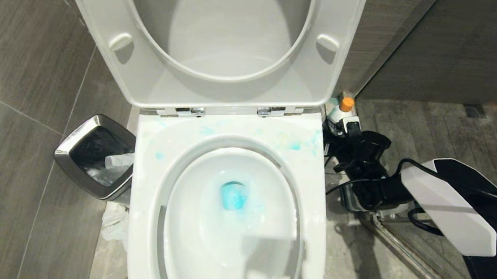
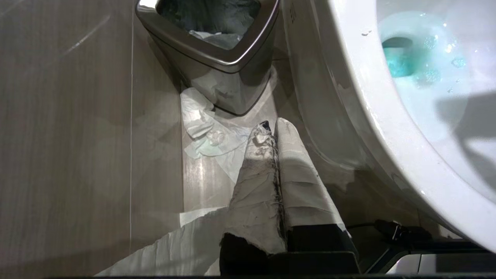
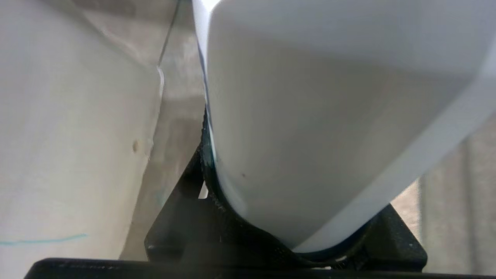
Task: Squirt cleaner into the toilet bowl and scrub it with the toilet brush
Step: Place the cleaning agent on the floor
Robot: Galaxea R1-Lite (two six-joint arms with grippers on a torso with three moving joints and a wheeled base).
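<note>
The toilet bowl (image 1: 229, 209) fills the middle of the head view, its seat and lid (image 1: 220, 47) standing raised at the back. Teal-blue liquid (image 1: 233, 195) sits in the drain, and faint blue smears mark the flat back rim near the hinges.

To the right of the bowl, in the narrow strip of floor between its side wall and the grey partition, the right gripper (image 1: 344, 123) has its jaws clamped on the cleaner bottle (image 1: 343, 109), whose orange cap (image 1: 347, 104) points up. The bottle stands just beside the bowl's rear right corner; the wrist view shows its white body (image 3: 310, 116) filling the jaws.

To the left of the bowl a steel-rimmed bin (image 1: 94, 157) stands just beside the bowl's side, crumpled tissue (image 2: 205, 131) on the floor at its foot. The left gripper (image 2: 271, 130) hangs low beside the bowl's outer wall, its 2 taped fingers pressed together, holding nothing.
</note>
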